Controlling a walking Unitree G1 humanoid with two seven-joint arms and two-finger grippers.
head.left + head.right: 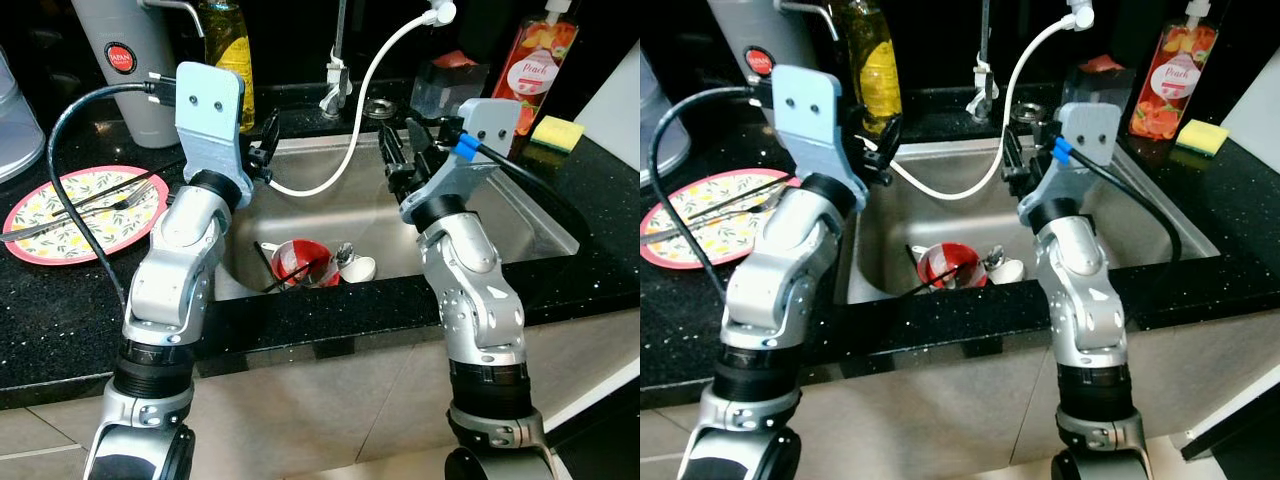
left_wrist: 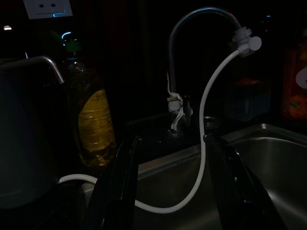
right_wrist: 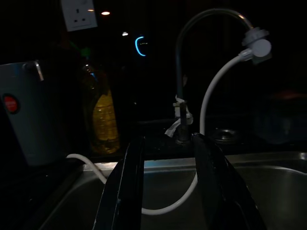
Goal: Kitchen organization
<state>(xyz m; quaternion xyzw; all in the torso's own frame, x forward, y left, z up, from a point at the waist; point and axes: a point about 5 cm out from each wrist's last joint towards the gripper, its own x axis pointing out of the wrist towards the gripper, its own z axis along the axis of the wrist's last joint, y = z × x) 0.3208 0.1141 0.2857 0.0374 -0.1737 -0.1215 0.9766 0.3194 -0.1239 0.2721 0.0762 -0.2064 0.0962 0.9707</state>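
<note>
- The left gripper point(image 2: 168, 191) hangs over the left rim of the sink point(image 1: 520, 215), its two black fingers spread apart with nothing between them.
- The right gripper point(image 3: 165, 187) is raised over the middle of the basin; its fingers are parted too and hold nothing.
- Both point toward the faucet point(image 2: 192, 28) and the white hose point(image 1: 350, 130) that loops from the spout down into the basin.
- Below them, at the near end of the sink, lie a red bowl point(image 1: 300, 262), a small white cup point(image 1: 360, 268) and what looks like a spoon and dark utensils, all unsorted.
- On the black counter point(image 1: 60, 310) to the left sits a patterned plate point(image 1: 85, 212) with a fork point(image 1: 120, 205) and other cutlery laid across it.
- Behind the sink stand an oil bottle point(image 1: 228, 50) and a grey jug point(image 1: 125, 60); to the right are a soap bottle point(image 1: 535, 65) and a yellow sponge point(image 1: 557, 131).
- By my reading, the organising has barely begun: the dishes are in the sink, the plate is out, and nothing is in either grasp.
- What remains is likely to pick an item, probably from the basin, and put it in its place.
</note>
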